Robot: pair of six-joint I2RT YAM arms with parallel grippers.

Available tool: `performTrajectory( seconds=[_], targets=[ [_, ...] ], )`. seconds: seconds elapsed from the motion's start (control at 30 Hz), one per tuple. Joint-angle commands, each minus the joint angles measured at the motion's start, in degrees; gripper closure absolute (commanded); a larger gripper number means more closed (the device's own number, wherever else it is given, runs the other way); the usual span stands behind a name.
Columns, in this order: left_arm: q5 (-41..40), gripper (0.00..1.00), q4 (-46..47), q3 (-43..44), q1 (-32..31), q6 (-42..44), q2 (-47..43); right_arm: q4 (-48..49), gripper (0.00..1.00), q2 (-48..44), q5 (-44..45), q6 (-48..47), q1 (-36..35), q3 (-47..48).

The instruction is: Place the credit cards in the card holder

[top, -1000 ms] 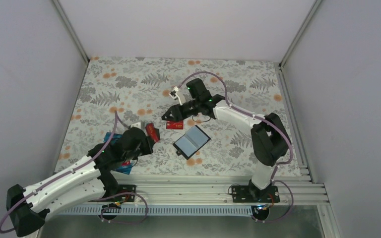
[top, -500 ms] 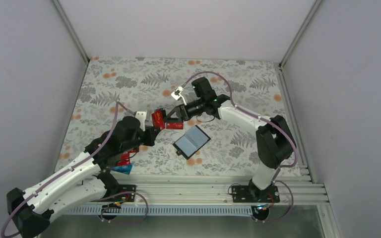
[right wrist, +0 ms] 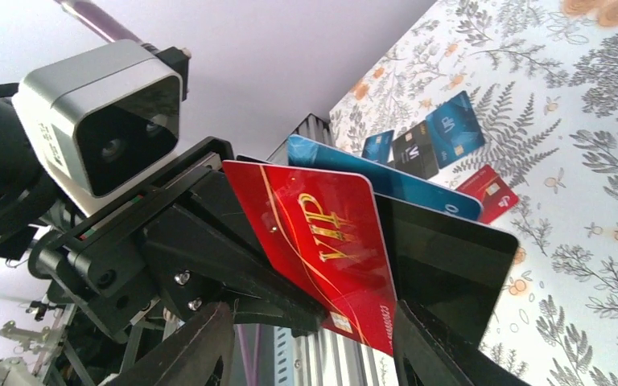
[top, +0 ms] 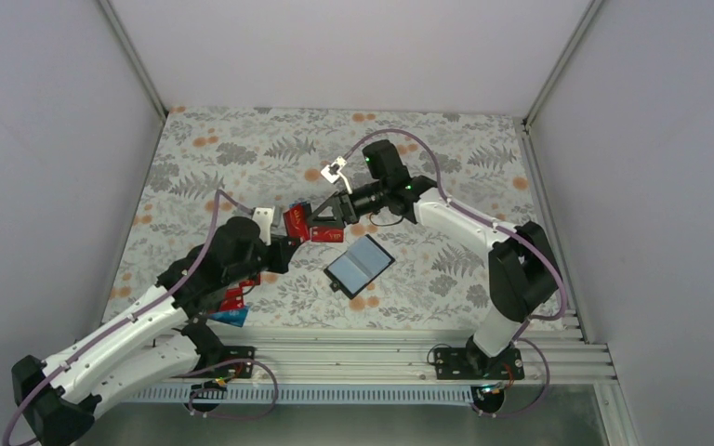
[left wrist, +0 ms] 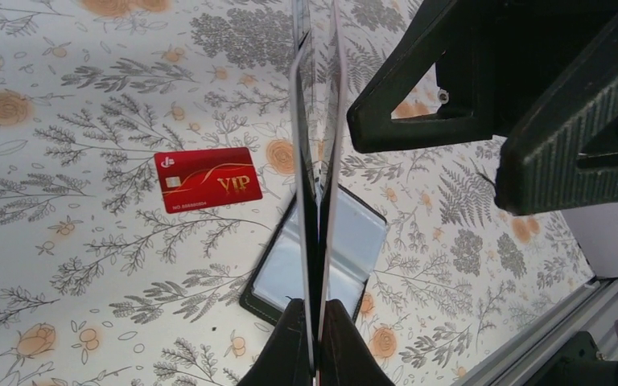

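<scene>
Left tool [top: 288, 238] has swung up to meet right tool [top: 323, 216], clenched on three fanned cards [top: 295, 221]; open holder [top: 361, 263] lies on bench [top: 204, 158] just beside. Left wrist: cards edge-on, red card [left wrist: 208, 178] flat below. Right wrist: right tool half open in front of the fan, more cards [right wrist: 426, 145] on bench.

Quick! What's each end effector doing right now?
Left end effector: closed, holding a few credit cards.
Right end effector: open, its fingers both on one side of those cards, gripping nothing.
</scene>
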State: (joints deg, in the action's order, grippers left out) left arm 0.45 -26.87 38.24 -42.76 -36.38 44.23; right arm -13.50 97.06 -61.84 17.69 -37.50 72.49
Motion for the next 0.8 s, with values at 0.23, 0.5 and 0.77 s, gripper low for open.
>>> performTrajectory(
  seconds=[0.23, 0.5, 0.77],
  targets=[
    [4.6, 0.98, 4.4, -0.9, 0.4, 2.0, -4.3, 1.8, 0.48, 0.4, -2.6, -0.4, -1.3, 4.0],
    [7.5, 0.98, 6.2, -1.9, 0.4, 2.6, -6.2, 0.7, 0.47, 1.0, -7.3, -3.5, -2.5, 5.5],
    [10.1, 0.98, 7.5, -2.2, 0.4, 3.7, -7.2, 0.8, 0.51, 1.5, -8.9, -3.6, -2.9, 6.9]
  ],
)
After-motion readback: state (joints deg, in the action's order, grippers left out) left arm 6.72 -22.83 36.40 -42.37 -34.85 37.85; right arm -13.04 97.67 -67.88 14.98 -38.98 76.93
